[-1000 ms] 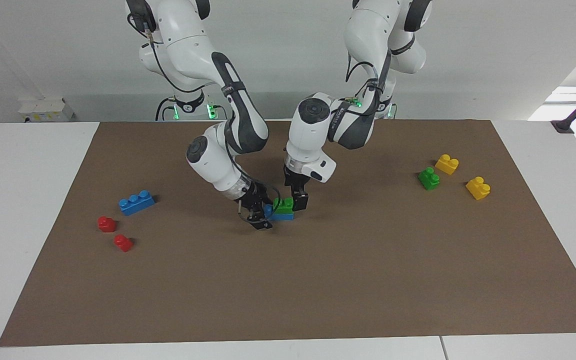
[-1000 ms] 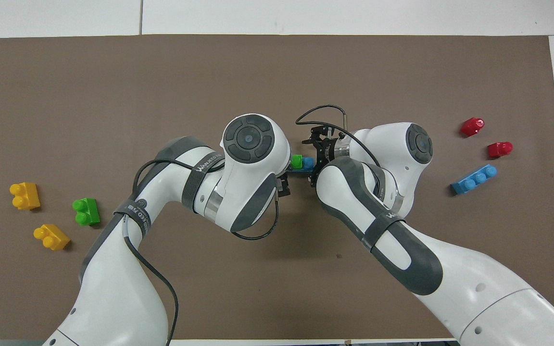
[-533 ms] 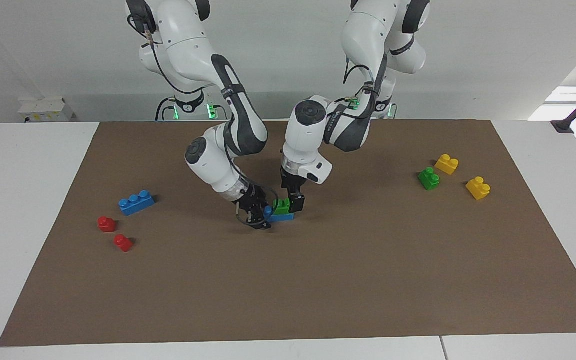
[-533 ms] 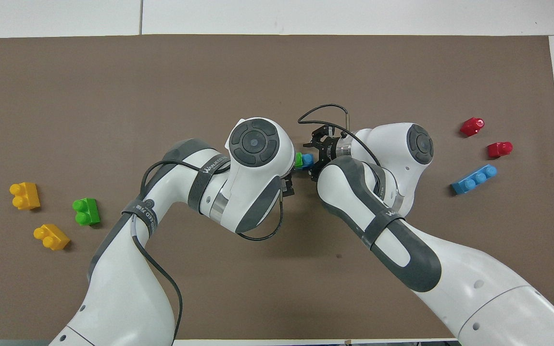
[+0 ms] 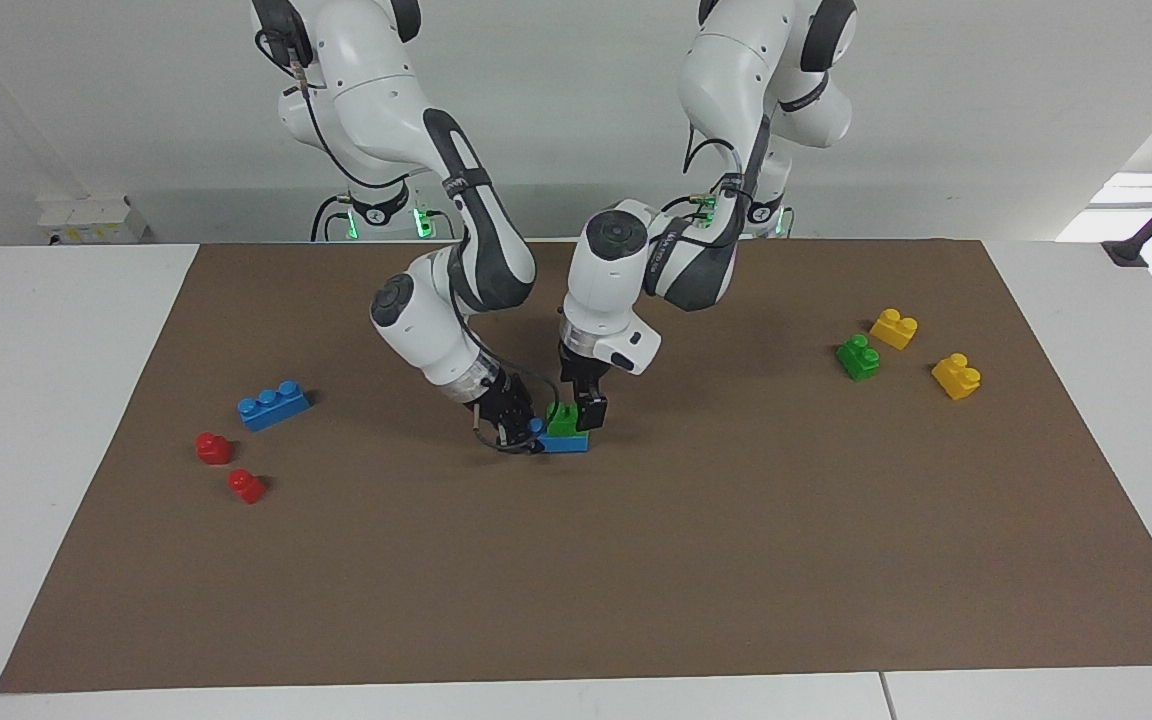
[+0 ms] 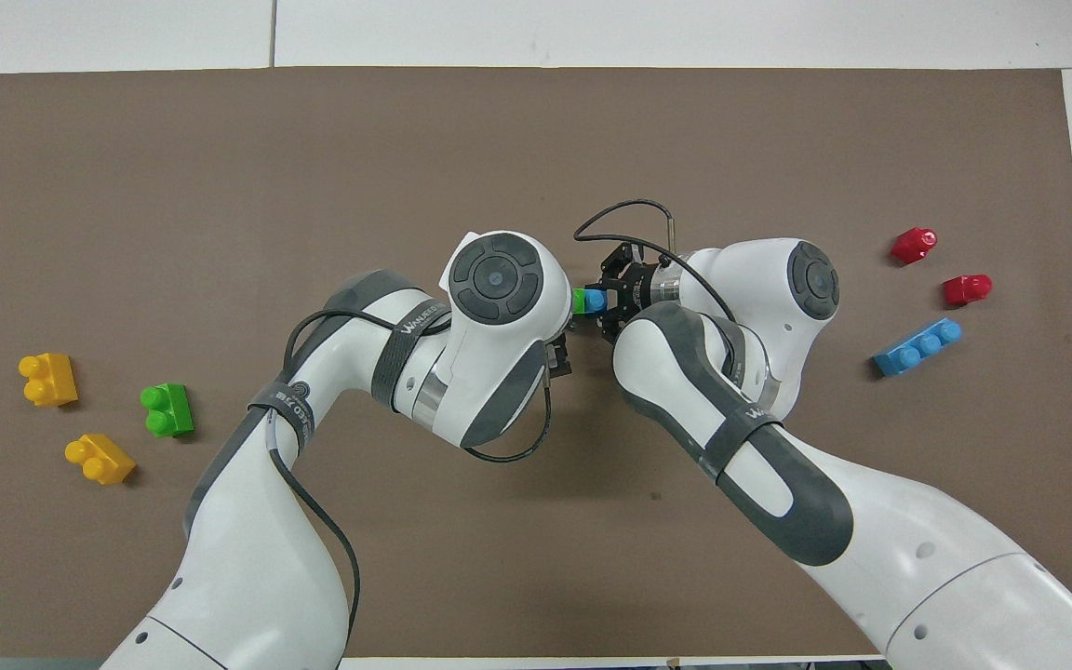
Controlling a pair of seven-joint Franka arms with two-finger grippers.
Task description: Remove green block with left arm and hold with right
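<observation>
Jaws: right gripper [image 5: 526, 432] is clamped on one end of a short blue brick [image 5: 566, 443] at mid-mat, coming in low from the right arm's end. Left gripper [image 5: 577, 408] has its jaws spread apart, pointing straight down w/ fingers straddling the green block [image 5: 563, 420].

Green block sits stacked on top of the short blue brick, studs up, on the brown mat [image 5: 636, 560] approx at table centre. Overhead view shows only a sliver of green block [image 6: 581, 301] & blue brick [image 6: 596, 301] between the two wrists; left gripper [image 6: 562, 346] is mostly hidden under its own arm, right gripper [image 6: 612, 296] is just beside the blue stud.

Other items: a second green brick [image 5: 857, 357] lies near the left arm's end, w/ two yellow bricks [image 5: 893, 328] close beside it. A long blue brick [image 5: 274, 405] w/ three studs lies toward the right arm's end, w/ two red bricks [image 5: 214, 447] near it, farther from the robots.
</observation>
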